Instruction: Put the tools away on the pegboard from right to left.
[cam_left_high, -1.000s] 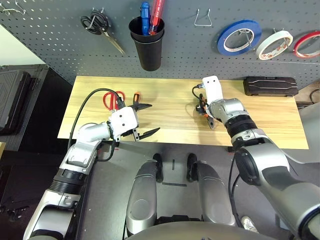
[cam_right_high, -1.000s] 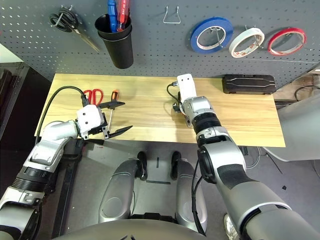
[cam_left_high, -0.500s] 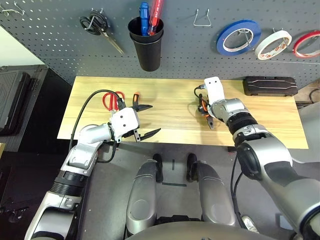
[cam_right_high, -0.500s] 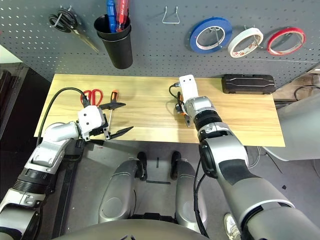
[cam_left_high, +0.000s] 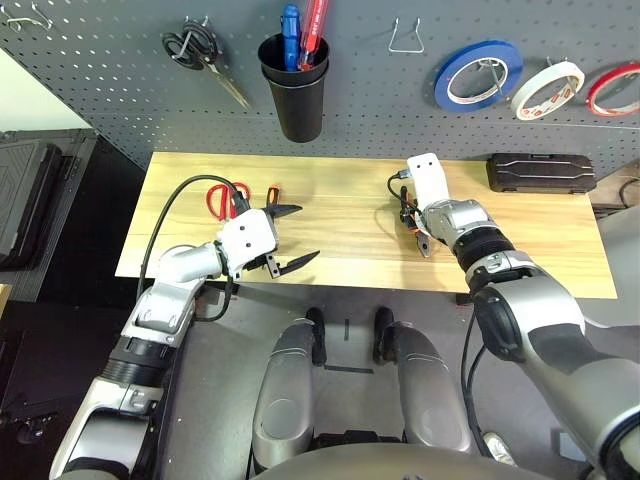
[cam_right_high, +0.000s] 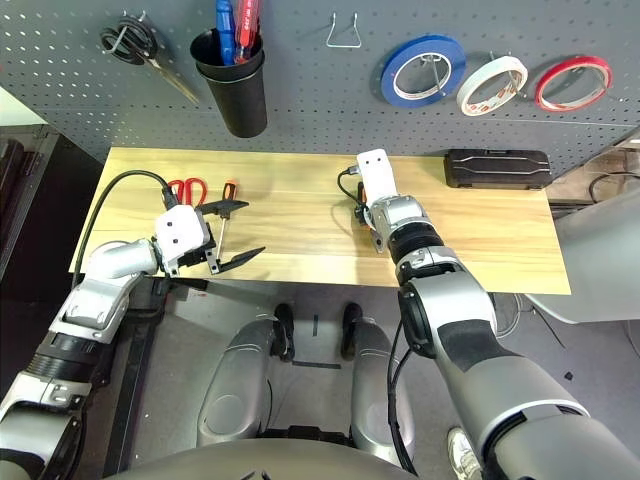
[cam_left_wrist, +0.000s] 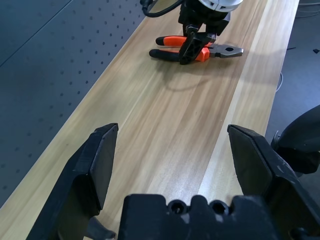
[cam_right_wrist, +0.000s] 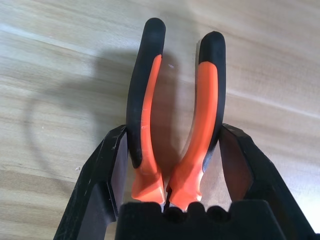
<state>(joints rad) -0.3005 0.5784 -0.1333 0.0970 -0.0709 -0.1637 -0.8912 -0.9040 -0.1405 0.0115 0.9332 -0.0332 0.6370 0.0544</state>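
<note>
Pegboard (cam_left_high: 100, 60) is already carrying the white tape (cam_left_high: 548, 88). Right tool (cam_right_wrist: 172, 165) is pinching the pliers (cam_right_wrist: 175, 115), lying on the desk (cam_left_high: 340, 215). Left tool (cam_left_wrist: 175, 155) is idling spread wide, scissors (cam_left_high: 222, 197) and screwdriver (cam_left_high: 272, 193) waiting just behind it.

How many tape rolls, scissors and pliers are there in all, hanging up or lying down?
Tape rolls: 3 – blue tape roll, white tape roll, red tape roll, on the pegboard
Scissors: 2 – black-handled scissors on the pegboard, red-handled scissors on the table
Pliers: 1 – orange-and-black pliers on the table
Total: 6
</note>
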